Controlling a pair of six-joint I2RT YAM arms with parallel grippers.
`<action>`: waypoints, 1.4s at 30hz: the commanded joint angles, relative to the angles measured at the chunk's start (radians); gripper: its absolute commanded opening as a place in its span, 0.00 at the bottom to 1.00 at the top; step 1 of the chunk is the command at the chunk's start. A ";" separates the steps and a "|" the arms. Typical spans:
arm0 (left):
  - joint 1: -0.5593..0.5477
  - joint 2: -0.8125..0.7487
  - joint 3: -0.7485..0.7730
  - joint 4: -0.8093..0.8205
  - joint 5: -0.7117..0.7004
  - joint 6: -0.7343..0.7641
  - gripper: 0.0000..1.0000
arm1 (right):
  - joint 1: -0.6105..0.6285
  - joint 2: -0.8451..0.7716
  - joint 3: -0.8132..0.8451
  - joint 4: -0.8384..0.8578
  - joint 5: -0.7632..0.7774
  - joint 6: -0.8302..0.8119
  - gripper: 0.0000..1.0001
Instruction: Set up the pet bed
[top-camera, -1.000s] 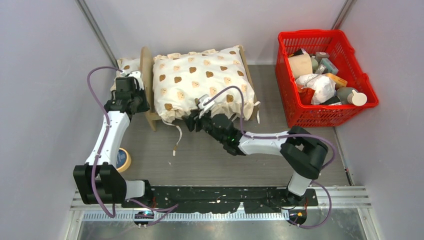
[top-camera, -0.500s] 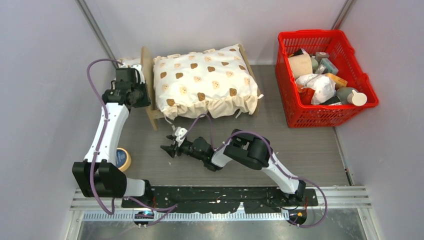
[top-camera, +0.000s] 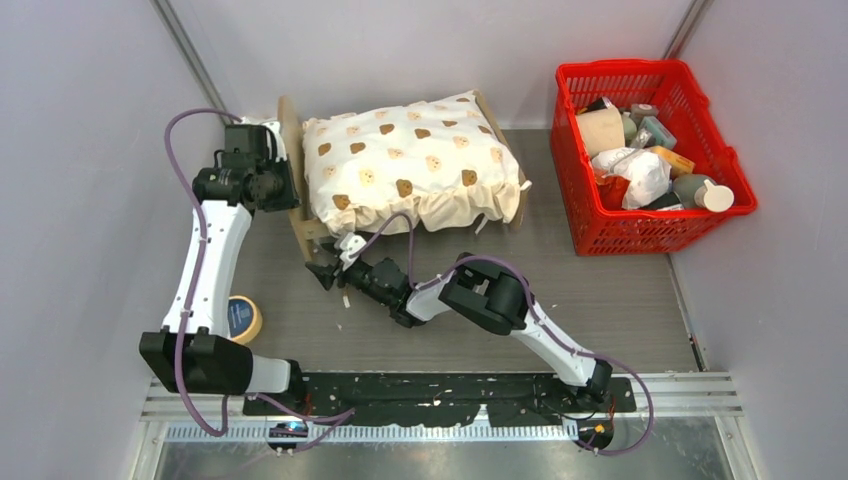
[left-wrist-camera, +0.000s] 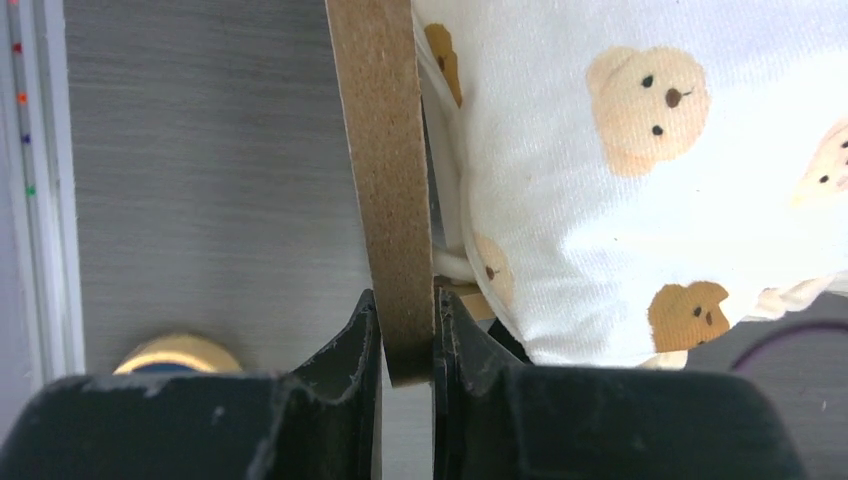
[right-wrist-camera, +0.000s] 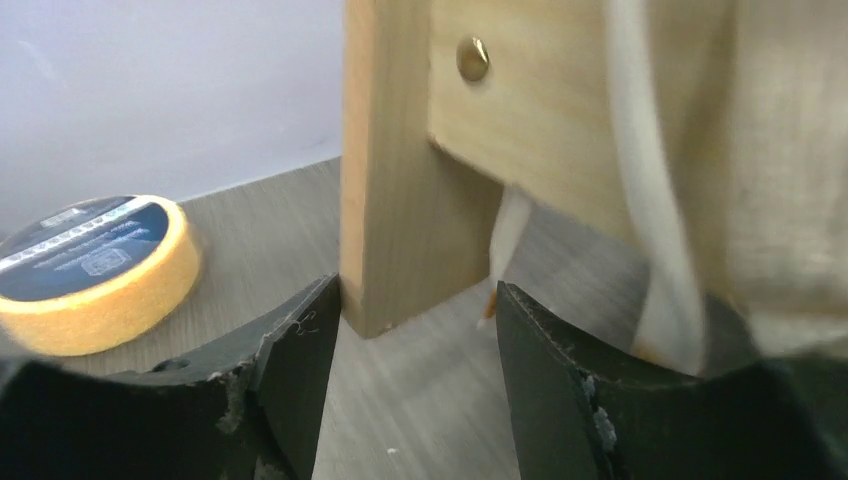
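Pet bed (top-camera: 296, 215) at upper centre of the counter (top-camera: 600, 300), bear-print cushion (top-camera: 410, 165) on top. Left claw (left-wrist-camera: 405, 310) at bed's left end, pinched narrow on the headboard (left-wrist-camera: 385, 150) edge. Right claw (right-wrist-camera: 415, 300) below the bed's lower-left corner, spread wide, leg (right-wrist-camera: 400, 200) standing between its fingers.

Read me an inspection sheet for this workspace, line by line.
Surface: grey wood-grain table.
Job's things: pet bed upright at the back, with the bear-print cushion lying on it.
Clutter: red basket full of items on the right; tape roll on the left.
Grippers: left gripper shut on the pet bed's headboard edge; right gripper open astride a bed leg.
Cables: purple cables along both arms.
Surroundings: grey walls; nothing else seen.
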 joint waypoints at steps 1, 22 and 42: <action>-0.012 -0.014 0.167 0.081 0.069 0.026 0.00 | -0.008 -0.011 -0.050 0.069 0.075 0.094 0.62; -0.038 0.004 0.255 0.002 0.075 -0.021 0.00 | -0.014 -0.017 0.055 -0.109 0.125 0.200 0.60; -0.050 0.013 0.294 -0.041 0.075 -0.061 0.00 | -0.014 0.056 0.270 -0.297 0.315 0.227 0.44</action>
